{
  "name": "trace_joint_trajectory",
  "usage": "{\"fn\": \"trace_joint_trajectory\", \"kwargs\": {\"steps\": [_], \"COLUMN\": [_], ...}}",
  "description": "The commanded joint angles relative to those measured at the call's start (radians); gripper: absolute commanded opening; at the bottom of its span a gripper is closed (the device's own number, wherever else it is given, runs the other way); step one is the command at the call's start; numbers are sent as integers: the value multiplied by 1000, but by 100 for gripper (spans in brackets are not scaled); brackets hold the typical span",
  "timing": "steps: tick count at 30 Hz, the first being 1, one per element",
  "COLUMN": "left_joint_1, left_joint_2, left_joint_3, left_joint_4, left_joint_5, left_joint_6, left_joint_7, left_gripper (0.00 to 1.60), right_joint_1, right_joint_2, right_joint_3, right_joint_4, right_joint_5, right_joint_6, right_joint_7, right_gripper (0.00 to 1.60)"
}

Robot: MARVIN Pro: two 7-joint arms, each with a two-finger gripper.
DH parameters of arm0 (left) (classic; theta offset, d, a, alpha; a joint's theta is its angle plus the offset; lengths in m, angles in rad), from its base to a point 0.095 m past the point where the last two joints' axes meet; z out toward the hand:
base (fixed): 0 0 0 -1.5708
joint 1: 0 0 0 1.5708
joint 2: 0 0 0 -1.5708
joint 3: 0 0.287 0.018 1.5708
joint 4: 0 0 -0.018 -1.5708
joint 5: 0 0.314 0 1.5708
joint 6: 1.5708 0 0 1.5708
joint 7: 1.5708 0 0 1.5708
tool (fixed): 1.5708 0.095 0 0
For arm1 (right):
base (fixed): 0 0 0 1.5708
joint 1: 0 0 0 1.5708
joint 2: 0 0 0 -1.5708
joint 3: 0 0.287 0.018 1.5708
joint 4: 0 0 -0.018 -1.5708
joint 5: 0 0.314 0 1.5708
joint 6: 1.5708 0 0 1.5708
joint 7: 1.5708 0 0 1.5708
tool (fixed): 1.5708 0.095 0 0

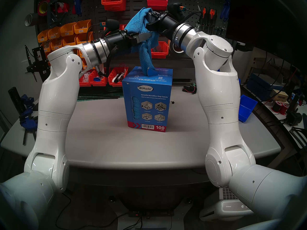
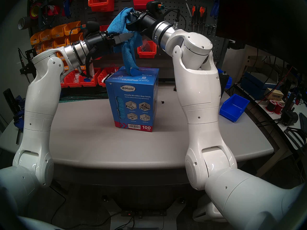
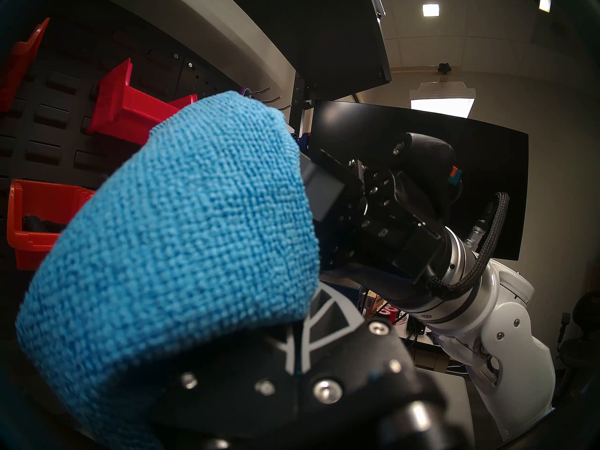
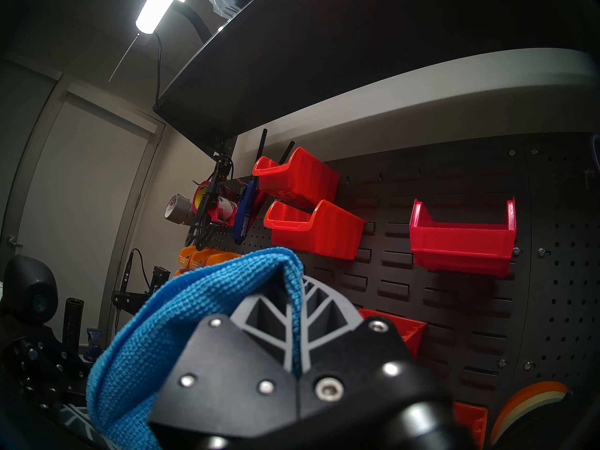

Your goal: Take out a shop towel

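Table, box, towel aloft

Head pair high, facing table; wrists close, tilted up, sharing pegboard

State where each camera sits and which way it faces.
Head left: high, looking down at the table; both arms, the box, the towel.
Head right: the same scene, box shifted left.
Left wrist: tilted up at the wall bins; left pincer shut on the towel, right arm beyond.
Right wrist: tilted up at the bins; right pincer shut on the towel.
All four share the towel.
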Motion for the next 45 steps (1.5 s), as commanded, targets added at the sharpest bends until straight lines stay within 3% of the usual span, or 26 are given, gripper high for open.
{"fn": "trace_joint_trajectory", "kwargs": {"steps": [1, 12, 13, 14, 19, 25, 26, 35, 45], "left_joint_1": [-35, -34, -34, -34, -34, -34, -34, -35, -36], "left_joint_2": [0, -2, -2, -2, -2, -2, -3, -3, -5], "left_joint_3": [-10, -10, -10, -10, -10, -9, -9, -8, -7], "left_joint_4": [-16, -16, -16, -16, -16, -16, -16, -17, -16], "left_joint_5": [-2, -3, -3, -3, -4, -5, -5, -7, -8], "left_joint_6": [-7, -12, -13, -13, -15, -17, -17, -16, -16], "left_joint_7": [-2, 3, 4, 4, 6, 10, 11, 19, 30], "left_gripper": [0, 0, 0, 0, 0, 0, 0, 0, 0], "right_joint_1": [111, 176, 153, 185, 178, 238, 204, 267, 280], "right_joint_2": [10, 18, 10, 19, 13, 27, 16, 29, 33], "right_joint_3": [14, 19, 26, 19, 30, 29, 41, 45, 75], "right_joint_4": [3, 35, 15, 42, 41, 96, 66, 123, 117], "right_joint_5": [-24, -60, -67, -66, -86, -97, -107, -131, -162], "right_joint_6": [-18, -20, -23, -20, -27, -24, -31, -32, -39], "right_joint_7": [-6, 10, 6, 13, 12, 27, 24, 42, 49], "right_gripper": [0, 0, 0, 0, 0, 0, 0, 0, 0]}}
